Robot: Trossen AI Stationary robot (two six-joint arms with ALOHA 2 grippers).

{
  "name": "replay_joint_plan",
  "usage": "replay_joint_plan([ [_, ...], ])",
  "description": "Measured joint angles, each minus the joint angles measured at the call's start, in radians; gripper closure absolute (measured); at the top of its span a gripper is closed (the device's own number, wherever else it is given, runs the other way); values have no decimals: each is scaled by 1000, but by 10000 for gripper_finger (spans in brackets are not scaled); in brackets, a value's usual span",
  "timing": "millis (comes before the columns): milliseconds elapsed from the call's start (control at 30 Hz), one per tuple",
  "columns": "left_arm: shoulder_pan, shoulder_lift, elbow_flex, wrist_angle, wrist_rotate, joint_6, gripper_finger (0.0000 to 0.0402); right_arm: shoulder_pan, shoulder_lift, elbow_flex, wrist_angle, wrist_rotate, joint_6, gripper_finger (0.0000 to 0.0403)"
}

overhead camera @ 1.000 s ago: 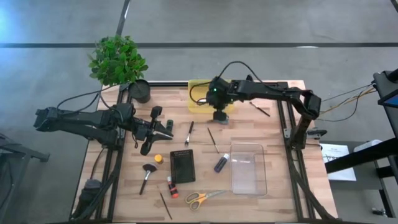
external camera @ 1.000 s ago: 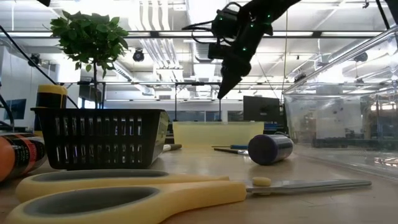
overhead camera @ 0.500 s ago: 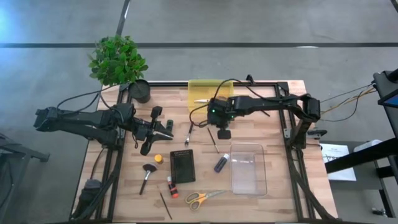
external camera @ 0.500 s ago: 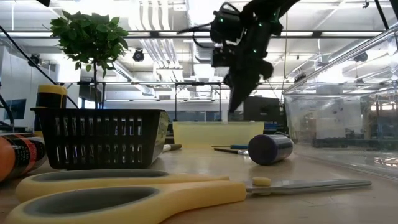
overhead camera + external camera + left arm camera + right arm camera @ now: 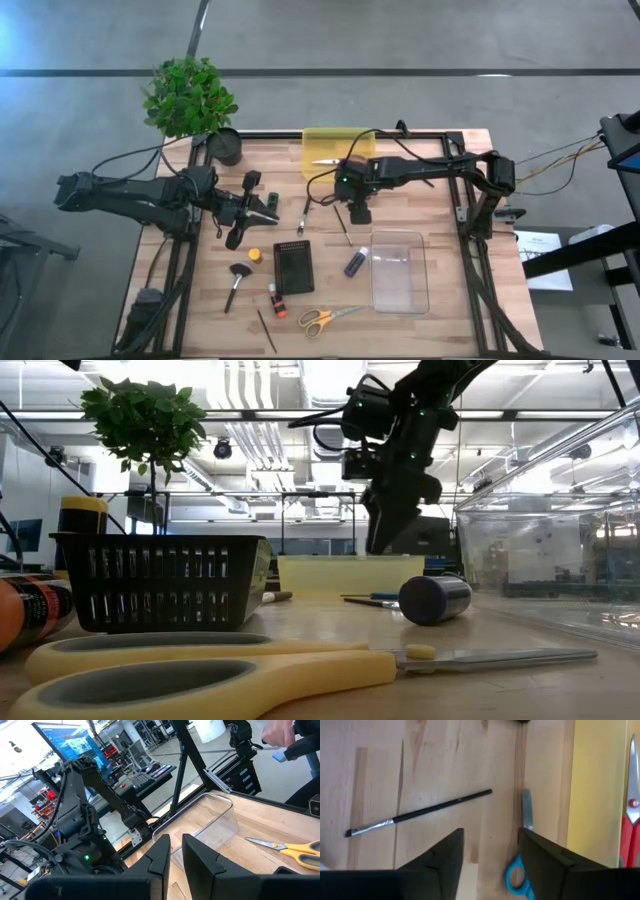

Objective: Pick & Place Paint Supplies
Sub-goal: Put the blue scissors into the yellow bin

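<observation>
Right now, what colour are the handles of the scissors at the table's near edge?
Yellow. The yellow-handled scissors show best in the low view, right in the foreground.

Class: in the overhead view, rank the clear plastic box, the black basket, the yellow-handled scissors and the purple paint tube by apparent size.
1. Clear plastic box
2. Black basket
3. Yellow-handled scissors, longer than the basket but covering less area
4. Purple paint tube

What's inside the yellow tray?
The yellow tray holds scissors with red handles. The right arm covers part of it from above, so anything else inside cannot be seen.
</observation>
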Motion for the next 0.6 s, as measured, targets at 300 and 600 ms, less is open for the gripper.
replay_joint_plan([
  [300,0,0,0,0,0,1,344,-11,23,-21,54,0,-18,200],
  [600,0,0,0,0,0,0,344,-13,177,56,23,94,-62,200],
])
